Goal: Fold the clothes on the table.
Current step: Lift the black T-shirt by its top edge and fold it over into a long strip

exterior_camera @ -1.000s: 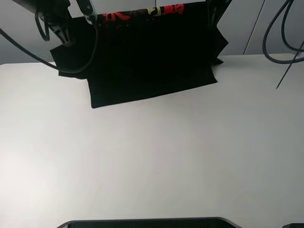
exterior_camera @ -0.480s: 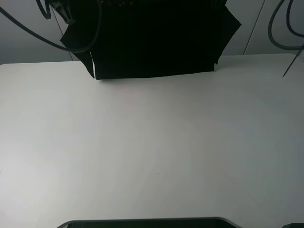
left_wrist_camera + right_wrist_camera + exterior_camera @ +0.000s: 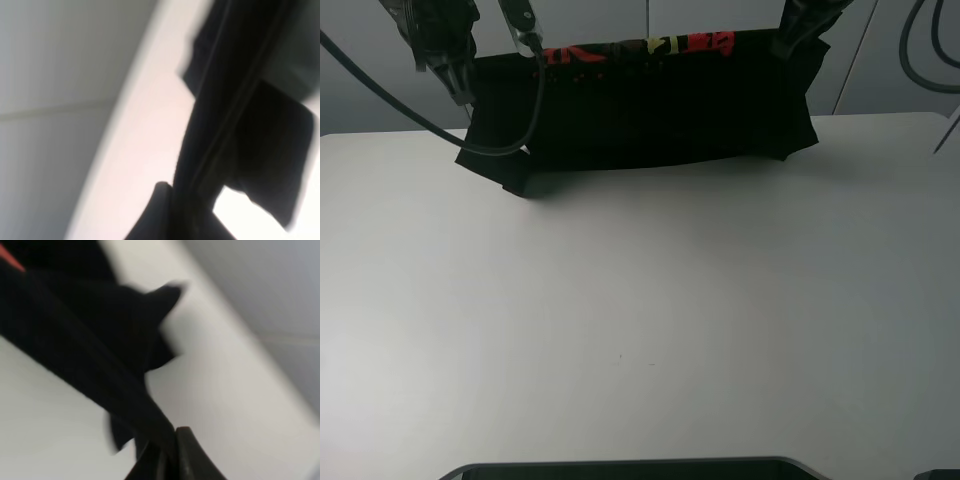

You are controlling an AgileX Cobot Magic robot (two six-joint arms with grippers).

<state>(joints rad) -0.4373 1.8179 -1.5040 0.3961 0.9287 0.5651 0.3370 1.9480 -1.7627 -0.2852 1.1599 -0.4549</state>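
The black T-shirt hangs at the far edge of the white table, with its red and yellow characters along the top. Its lower part rests on the table and the left sleeve lies folded there. My left gripper is shut on the shirt's upper left corner and my right gripper on its upper right corner. Both wrist views are blurred. In the left wrist view black cloth runs away from the fingers. The right wrist view shows the same with its cloth and fingers.
Grey wall panels stand behind the table. Black cables loop down at the far left and far right. A dark rim shows at the table's front edge.
Both grippers raised the shirt until its hem hung at the table's far edge, then lowered it. Now the lower part rests bunched on the table and the print shows again.
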